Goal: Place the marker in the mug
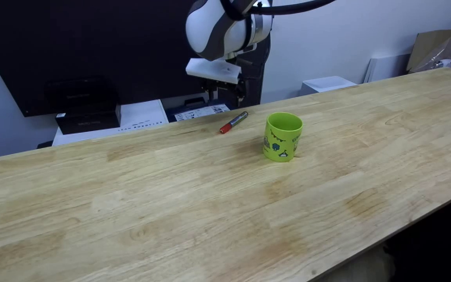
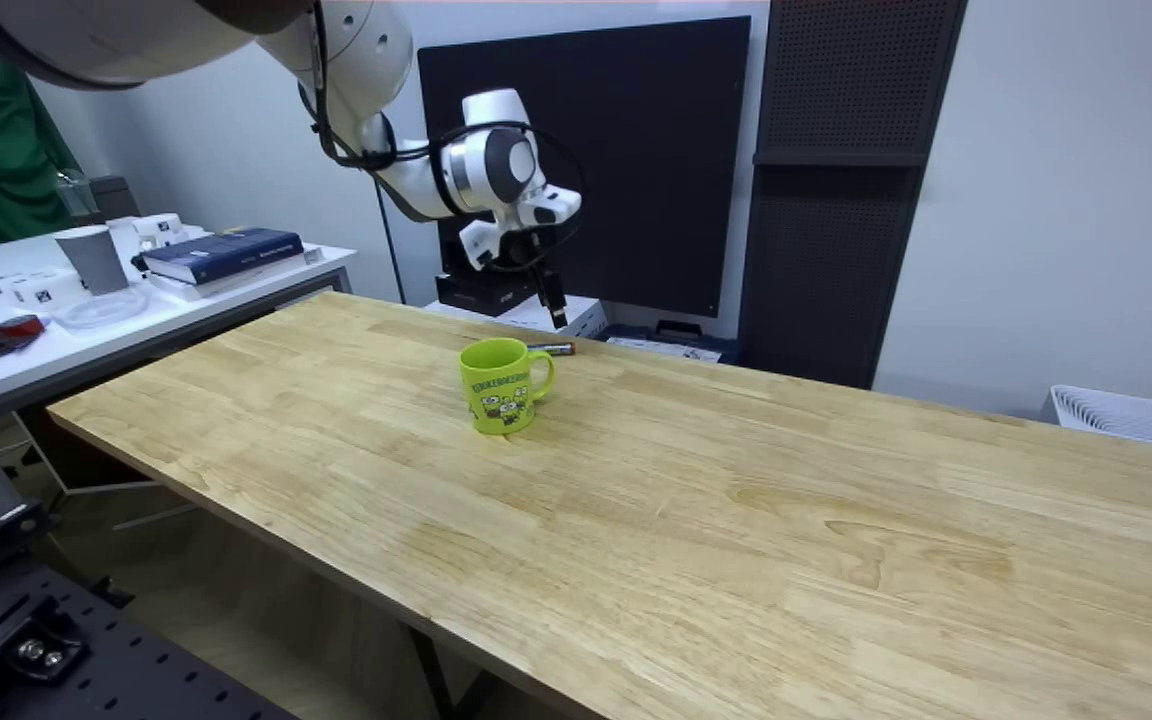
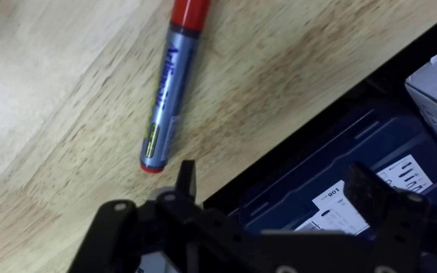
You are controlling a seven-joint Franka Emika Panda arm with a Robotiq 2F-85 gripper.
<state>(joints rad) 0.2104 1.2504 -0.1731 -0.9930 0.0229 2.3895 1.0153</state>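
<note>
In an exterior view, the marker [image 1: 234,122] lies flat on the wooden table [image 1: 151,203], just inside the table's far edge, its red cap [image 1: 226,128] pointing inward. So slim a thing would hardly stand by itself, so this is probably its steadiest rest — though that near the edge, a nudge might roll it off. The mug [image 1: 282,137] stands upright farther in from the edge, mouth up, I take it so that the marker can be dropped in.

In an exterior view, the mug's handle [image 2: 549,372] points roughly to the marker's side, and the mug hides the red cap, leaving the bluish part in sight. The arm [image 2: 486,170] reaches out to the same edge, ending above the marker and apart from it.

In the wrist view, the gripper [image 3: 273,182] holds nothing: its jaws stand wide, presumably to let the barrel pass between. One fingertip [image 3: 186,179] shows just beside the marker's tail, the other past the table's edge, before a dark blue case [image 3: 328,151]. The marker shows a red cap, cropped by the view — then a dark ring, a shiny silvery-blue barrel with dark lettering, and red again at the tail.
</note>
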